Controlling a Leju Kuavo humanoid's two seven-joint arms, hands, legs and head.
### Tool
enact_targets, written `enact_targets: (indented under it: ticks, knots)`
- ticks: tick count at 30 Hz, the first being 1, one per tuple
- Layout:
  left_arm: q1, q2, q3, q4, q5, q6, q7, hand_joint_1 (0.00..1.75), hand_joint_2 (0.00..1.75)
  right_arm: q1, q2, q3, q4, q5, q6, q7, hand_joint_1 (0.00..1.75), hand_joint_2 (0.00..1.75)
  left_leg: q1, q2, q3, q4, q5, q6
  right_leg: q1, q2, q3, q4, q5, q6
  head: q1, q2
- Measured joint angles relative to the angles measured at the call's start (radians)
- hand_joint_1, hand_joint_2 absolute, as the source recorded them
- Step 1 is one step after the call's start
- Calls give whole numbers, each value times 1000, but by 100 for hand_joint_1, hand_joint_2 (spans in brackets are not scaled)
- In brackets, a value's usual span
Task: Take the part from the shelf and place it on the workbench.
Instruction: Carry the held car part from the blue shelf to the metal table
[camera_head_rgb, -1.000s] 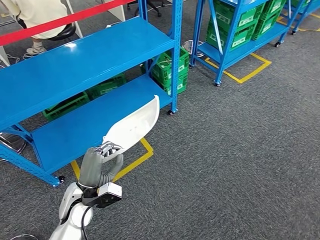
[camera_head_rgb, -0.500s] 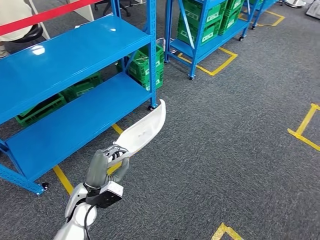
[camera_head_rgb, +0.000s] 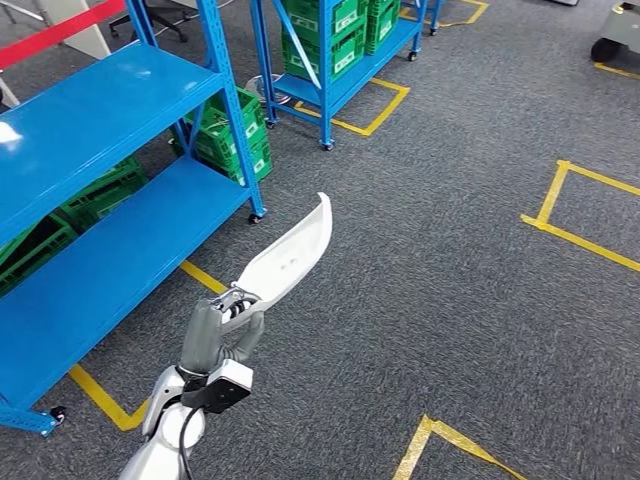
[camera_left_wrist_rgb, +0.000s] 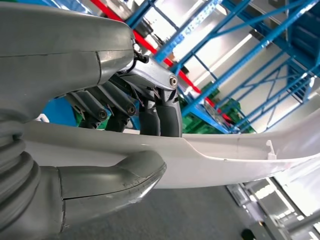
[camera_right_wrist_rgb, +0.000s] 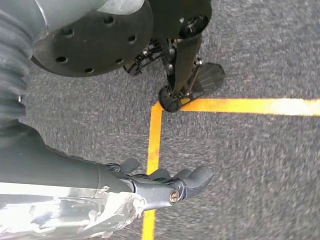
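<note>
The part (camera_head_rgb: 290, 255) is held at one end by the left hand (camera_head_rgb: 219, 335); its other end reaches forward and right, away from the fingers (camera_left_wrist_rgb: 160, 117), above the carpet floor (camera_head_rgb: 453, 300). The shelf (camera_head_rgb: 106, 210) stands left of the fingers, with crates (camera_head_rgb: 226, 140) behind it. The right hand (camera_right_wrist_rgb: 162, 182) hangs over a floor line (camera_right_wrist_rgb: 153, 135).

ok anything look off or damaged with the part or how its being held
Nothing looks damaged. The left hand holds the long white part by one end, so most of it juts out unsupported over the carpet. In the left wrist view the thumb and fingers clamp it from both sides.
</note>
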Motion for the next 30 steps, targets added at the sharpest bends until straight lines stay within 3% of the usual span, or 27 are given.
enact_targets:
  ticks: [2, 4, 6, 8, 10, 12, 14, 15, 16, 18, 20, 21, 23, 25, 26, 28, 30]
  knots:
    - [-2, 0, -4, 4, 10, 0, -4, 175, 175, 3, 0, 12, 0, -34, -6, 5, 0, 175, 7, -8, 31, -70, 61, -7, -6, 28, -7, 6, 5, 7, 0, 0]
    - [-6, -2, -10, 5, 17, 0, -7, 175, 175, 6, 0, 34, -3, -72, -14, 14, 0, 175, 19, -46, 89, -195, 117, -15, -10, 55, -23, 24, 6, 18, -2, 0]
    - [-11, -5, -17, 9, 23, 0, -8, 175, 175, 10, 0, 63, -6, -123, -35, 33, 0, 175, 23, -73, 110, -249, 127, -9, -12, 76, -43, 39, 8, 34, -4, 0]
    - [-15, -13, -19, 18, 26, 0, -9, 175, 175, 19, 0, 100, -7, -175, -63, 49, 0, 175, 20, -60, 105, -249, 128, 10, -16, 91, -56, 39, 16, 48, -3, 0]
    - [-22, -22, -22, 28, 27, 1, -11, 175, 175, 24, 0, 136, -7, -210, -77, 58, 0, 175, 21, -39, 104, -250, 135, 25, -16, 62, -74, 65, -2, 57, 4, 0]
    - [-25, -26, -24, 36, 23, -1, -11, 175, 175, 28, -1, 179, -13, -264, -84, 81, 0, 175, 18, -16, 101, -251, 139, 33, -13, 7, -120, 173, -66, 62, 12, 0]
    - [-27, -27, -27, 45, 18, -4, -7, 175, 175, 52, -1, 252, -45, -358, -98, 137, 0, 175, 15, 9, 99, -250, 140, 36, -16, -17, -170, 302, -125, 66, 15, 0]
    - [-27, -27, -29, 49, 16, -6, -4, 175, 175, 77, -1, 303, -78, -412, -110, 179, 0, 175, 14, 20, 98, -250, 140, 36, -17, -21, -174, 328, -132, 66, 15, 0]
    - [-28, -27, -32, 53, 17, -9, -2, 175, 175, 109, 1, 361, -121, -460, -125, 225, 0, 175, 14, 29, 98, -250, 139, 36, -18, -24, -158, 314, -122, 66, 16, 0]
    - [-31, -27, -38, 56, 18, -14, 0, 175, 175, 178, 9, 485, -222, -521, -150, 304, 0, 175, 14, 46, 101, -250, 137, 32, -18, -47, -78, 188, -75, 65, 16, 0]
    - [-34, -28, -43, 57, 22, -19, 0, 175, 175, 227, 20, 589, -309, -535, -160, 345, 0, 175, 10, 62, 102, -249, 134, 23, -12, -70, -14, 78, -48, 57, 16, 0]
    - [-35, -29, -45, 57, 24, -21, -1, 175, 175, 243, 24, 629, -342, -535, -162, 356, 0, 175, 7, 70, 102, -249, 134, 17, -9, -73, -5, 58, -47, 50, 16, 0]
    - [-36, -29, -47, 58, 27, -23, -3, 175, 175, 269, 30, 684, -394, -533, -166, 367, 0, 175, 8, 85, 103, -253, 136, 6, -4, -54, -9, 56, -43, 35, 15, 0]
    - [-38, -31, -50, 58, 31, -23, -8, 175, 175, 289, 35, 717, -433, -530, -168, 372, 0, 175, 12, 69, 96, -236, 119, -4, -5, -38, -12, 51, -37, 20, 14, 0]
    - [-38, -31, -51, 58, 34, -24, -11, 175, 175, 296, 37, 729, -449, -527, -168, 375, 0, 175, 13, 50, 81, -201, 94, -6, -7, -29, -12, 48, -34, 14, 12, 0]
    - [-38, -29, -51, 58, 42, -26, -16, 175, 175, 307, 39, 751, -478, -522, -168, 383, 0, 175, 12, 13, 24, -77, 28, -6, -7, -11, -15, 46, -30, 6, 7, 0]
    - [-35, -27, -51, 58, 49, -27, -19, 175, 175, 318, 39, 767, -502, -518, -167, 395, 0, 175, 9, 1, -26, 21, -1, -3, -6, 11, -18, 46, -28, 2, 5, 0]
